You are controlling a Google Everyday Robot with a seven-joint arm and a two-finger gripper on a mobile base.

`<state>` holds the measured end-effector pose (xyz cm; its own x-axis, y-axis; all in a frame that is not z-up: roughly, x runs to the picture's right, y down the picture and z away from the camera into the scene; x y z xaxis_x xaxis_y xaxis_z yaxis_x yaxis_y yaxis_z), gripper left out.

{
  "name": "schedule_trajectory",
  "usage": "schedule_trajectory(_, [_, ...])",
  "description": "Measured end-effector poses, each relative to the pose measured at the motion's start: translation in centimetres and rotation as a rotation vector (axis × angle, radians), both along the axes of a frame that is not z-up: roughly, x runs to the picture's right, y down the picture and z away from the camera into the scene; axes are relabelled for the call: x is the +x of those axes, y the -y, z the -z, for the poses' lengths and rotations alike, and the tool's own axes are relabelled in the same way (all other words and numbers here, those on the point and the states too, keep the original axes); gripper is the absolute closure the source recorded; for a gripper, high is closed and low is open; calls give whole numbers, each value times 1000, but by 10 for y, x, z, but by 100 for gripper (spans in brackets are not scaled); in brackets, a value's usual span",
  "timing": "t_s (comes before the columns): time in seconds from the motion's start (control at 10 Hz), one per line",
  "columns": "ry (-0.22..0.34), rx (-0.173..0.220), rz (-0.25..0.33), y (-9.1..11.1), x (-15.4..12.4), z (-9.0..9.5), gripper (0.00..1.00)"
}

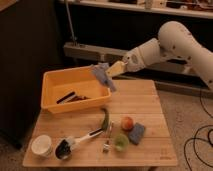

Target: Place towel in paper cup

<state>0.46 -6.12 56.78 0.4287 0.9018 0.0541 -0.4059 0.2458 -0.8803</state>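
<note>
Near edge, front left corner of the wooden table (145, 107): paper cup (42, 145), white, upright, mouth open upward and apparently empty, standing apart from its neighbours. This is the target.

Just right of the cup: a dark ladle or scoop (75, 144) with a pale handle, lying flat. Beyond it, a green oblong item (105, 120), possibly a chilli or pickle; too blurred to name firmly. A small metallic object (106, 146) near the front edge, not identifiable.

Front centre-right: a green rounded item (120, 141), an orange-red fruit (127, 123) and a blue sponge (136, 133), close together, the fruit touching or nearly touching the sponge.

Middle left: yellow bin (52, 99), holding dark utensils (72, 96) that cannot be told apart.

Above the bin's right rim: gripper (109, 71) closed on the towel (101, 76) — a blue-grey cloth hanging loose below the fingers, clear of the table.

Far: white arm (170, 45), reaching in from the right; shelving behind, detail lost in shadow.

Step in hand, as judged: carry phase — towel lifted, not yet delivered. The next move calls for travel toward the front left corner, over the bin and the ladle, then a descent centred on the cup mouth before release. The dangling cloth is wider than the opening and may drape over the rim or tip the light cup.
</note>
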Motion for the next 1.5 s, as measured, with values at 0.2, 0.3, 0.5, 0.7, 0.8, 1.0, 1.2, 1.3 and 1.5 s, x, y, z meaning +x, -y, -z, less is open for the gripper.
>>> schedule_trajectory(0.2, [41, 109, 81, -14, -43, 24, 100])
schedule_trajectory(0.3, [46, 121, 91, -16, -48, 28, 100])
schedule_trajectory(0.5, [46, 120, 91, -17, -48, 27, 100])
schedule_trajectory(0.7, [48, 125, 97, -15, -48, 27, 100])
schedule_trajectory(0.8, [90, 145, 138, -12, -56, 29, 100])
schedule_trajectory(1.0, [166, 189, 214, -6, -78, 28, 100])
schedule_trajectory(1.2, [287, 253, 343, 3, -131, 26, 100])
schedule_trajectory(1.3, [346, 288, 405, 5, -158, 27, 100])
schedule_trajectory(1.5, [465, 348, 526, -3, -217, 36, 100])
